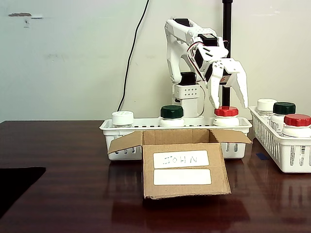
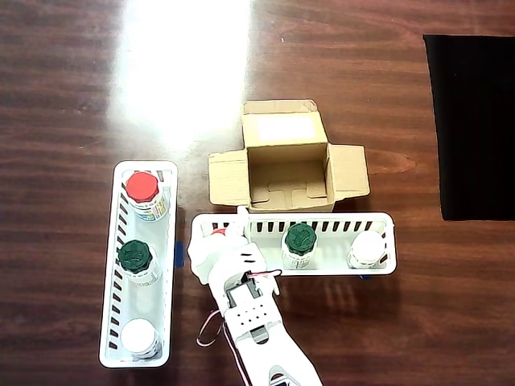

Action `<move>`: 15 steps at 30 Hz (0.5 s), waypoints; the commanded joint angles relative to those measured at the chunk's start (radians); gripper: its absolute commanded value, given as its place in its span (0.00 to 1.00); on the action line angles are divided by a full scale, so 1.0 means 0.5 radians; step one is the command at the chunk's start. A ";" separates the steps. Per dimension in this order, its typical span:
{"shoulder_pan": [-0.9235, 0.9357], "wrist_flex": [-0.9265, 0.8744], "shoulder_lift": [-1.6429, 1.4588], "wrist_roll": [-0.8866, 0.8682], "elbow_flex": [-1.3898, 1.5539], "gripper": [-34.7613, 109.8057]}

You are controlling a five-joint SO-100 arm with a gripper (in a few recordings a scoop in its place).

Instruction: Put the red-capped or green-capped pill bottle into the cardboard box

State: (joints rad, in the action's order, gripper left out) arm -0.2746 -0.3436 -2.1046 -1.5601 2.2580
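The red-capped pill bottle (image 1: 226,112) stands at the right end of a white slotted basket (image 1: 141,125). Seen from overhead, only a sliver of its red cap (image 2: 217,232) shows beside the arm, at the left end of that basket (image 2: 338,227). My white gripper (image 1: 228,103) hangs open just above the cap, one finger on each side, holding nothing. In the overhead view the gripper (image 2: 228,229) covers most of the bottle. The cardboard box (image 1: 184,165) sits open-topped in front of the basket, its labels facing the fixed camera. From above, the box (image 2: 288,165) looks empty.
A green-capped bottle (image 2: 299,239) and a white-capped bottle (image 2: 368,245) share the same basket. A second basket (image 1: 284,150) (image 2: 113,241) holds red-, green- and white-capped bottles. A black mat (image 2: 475,121) lies at the table's edge. A black pole (image 1: 226,48) stands behind the arm.
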 commanded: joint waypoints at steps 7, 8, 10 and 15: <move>-0.055 0.018 -0.426 0.000 0.344 0.68; -0.058 0.018 -0.472 -0.003 0.390 0.68; -0.058 0.018 -0.531 -0.009 0.457 0.68; -0.064 0.031 -0.543 0.015 0.494 0.68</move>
State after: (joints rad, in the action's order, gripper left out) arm -0.2915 -0.3436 -2.3178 -1.5524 2.5096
